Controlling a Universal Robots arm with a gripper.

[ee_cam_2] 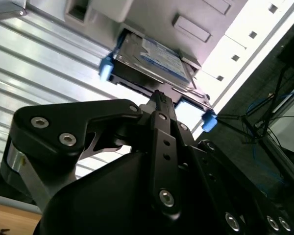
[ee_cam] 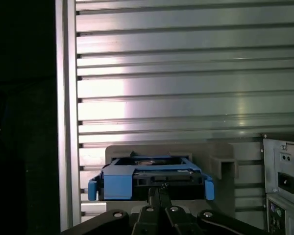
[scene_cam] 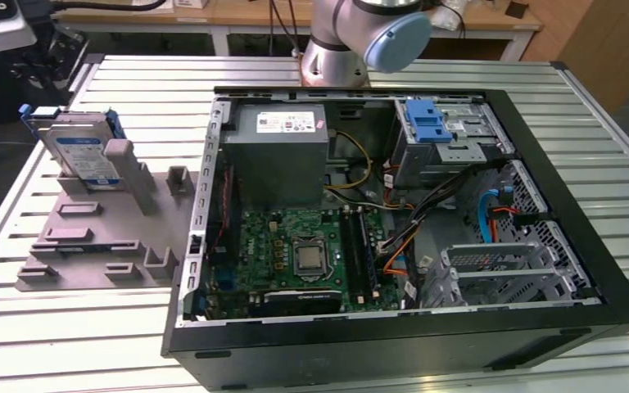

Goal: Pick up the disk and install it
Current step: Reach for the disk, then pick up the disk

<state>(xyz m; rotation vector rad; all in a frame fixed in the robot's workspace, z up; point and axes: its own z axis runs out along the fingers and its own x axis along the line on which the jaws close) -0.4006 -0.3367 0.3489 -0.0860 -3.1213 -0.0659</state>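
Exterior view: the disk [scene_cam: 79, 151] stands on edge in a grey holder [scene_cam: 85, 246] on the surface [scene_cam: 63, 336]. Second wrist view: the end effector [ee_cam_2: 159, 98], closed and empty, points at it. First wrist view: the disk's long axis lies crosswise, straight ahead.

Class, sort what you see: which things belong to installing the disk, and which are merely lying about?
Job: disk, standing in its grey stand; pincer; computer case.
Lying about: power supply box; circuit board; slatted table.
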